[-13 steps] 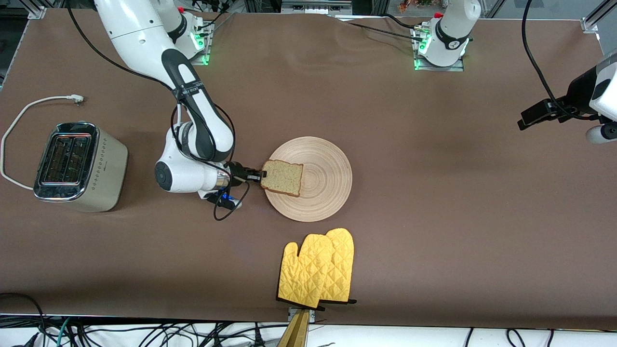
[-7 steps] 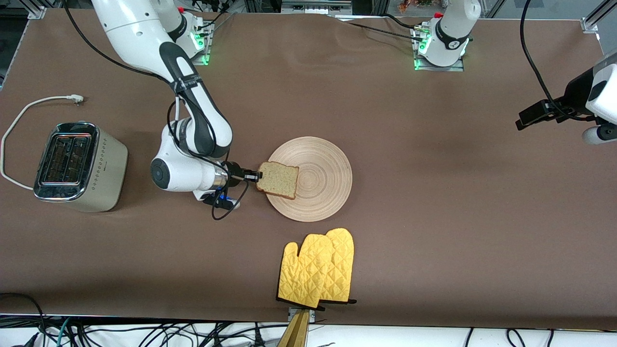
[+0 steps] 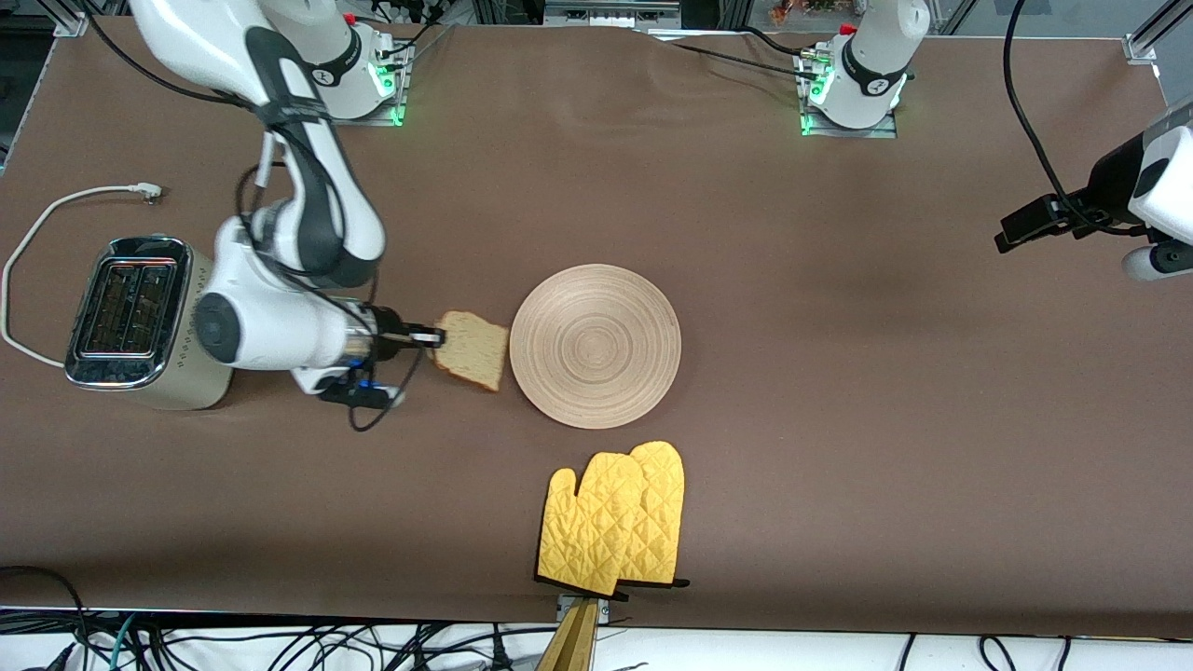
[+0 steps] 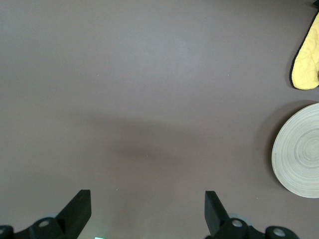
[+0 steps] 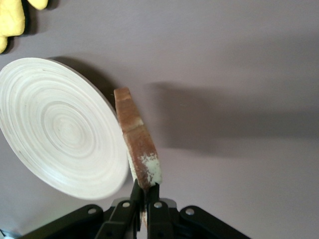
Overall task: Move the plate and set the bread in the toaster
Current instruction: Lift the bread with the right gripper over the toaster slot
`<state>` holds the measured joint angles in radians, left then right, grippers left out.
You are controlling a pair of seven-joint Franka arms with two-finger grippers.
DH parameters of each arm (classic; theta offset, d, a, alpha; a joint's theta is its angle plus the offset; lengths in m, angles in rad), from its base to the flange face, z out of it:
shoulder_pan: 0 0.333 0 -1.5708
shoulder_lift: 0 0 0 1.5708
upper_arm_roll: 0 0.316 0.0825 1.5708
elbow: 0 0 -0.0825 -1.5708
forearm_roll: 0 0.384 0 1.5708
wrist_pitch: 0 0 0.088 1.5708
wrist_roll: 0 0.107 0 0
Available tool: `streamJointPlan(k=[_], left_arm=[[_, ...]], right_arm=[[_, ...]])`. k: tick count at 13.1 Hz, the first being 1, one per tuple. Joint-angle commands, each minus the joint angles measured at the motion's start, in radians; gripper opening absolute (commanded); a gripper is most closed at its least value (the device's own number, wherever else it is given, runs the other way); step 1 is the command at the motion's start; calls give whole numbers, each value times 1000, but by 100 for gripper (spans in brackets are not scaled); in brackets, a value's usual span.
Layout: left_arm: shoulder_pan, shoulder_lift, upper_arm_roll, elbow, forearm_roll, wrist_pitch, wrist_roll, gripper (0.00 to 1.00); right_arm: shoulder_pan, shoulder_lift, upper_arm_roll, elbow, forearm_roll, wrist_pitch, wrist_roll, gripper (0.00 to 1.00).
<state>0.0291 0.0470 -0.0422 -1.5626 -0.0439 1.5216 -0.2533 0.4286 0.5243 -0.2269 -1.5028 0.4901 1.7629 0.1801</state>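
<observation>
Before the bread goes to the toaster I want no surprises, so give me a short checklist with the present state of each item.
1. Grip on the bread: the right gripper is shut on one edge of the slice, which is in the air. Ok.
2. Bread clear of the plate: it hangs over bare table, just off the rim. Ok.
3. Toaster slots free: both look open and empty from above. Ok.
4. Path from bread to toaster: the right arm's own wrist lies between them; nothing else there. Ok.
5. Left gripper: open, waiting over bare table at its end. Ok.
6. Oven mitts: nearer the camera than the plate, out of the way. Ok.
</observation>
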Motion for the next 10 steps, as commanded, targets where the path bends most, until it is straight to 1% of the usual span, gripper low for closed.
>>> streamJointPlan(k=[1, 3, 5, 6, 8, 10], left_arm=[[14, -21, -10, -25, -16, 17, 5, 100], [14, -21, -10, -27, -16, 17, 5, 100], [14, -21, -10, -27, -16, 17, 5, 100], [14, -21, -10, -28, -16, 17, 5, 100], [14, -21, -10, -30, -16, 17, 5, 100], [14, -21, -10, -34, -16, 23, 5, 100]], right_arm=[[-4, -13, -87, 154, -111, -236, -14, 0], [-8, -13, -146, 252, -213, -383, -22, 0], [-8, -15, -205, 280, -330, -465, -103, 0], [-8, -16, -251, 280, -372, -485, -164, 0], [-8, -23, -360, 280, -412, -500, -307, 0], [-8, -15, -480, 280, -423, -491, -466, 0]])
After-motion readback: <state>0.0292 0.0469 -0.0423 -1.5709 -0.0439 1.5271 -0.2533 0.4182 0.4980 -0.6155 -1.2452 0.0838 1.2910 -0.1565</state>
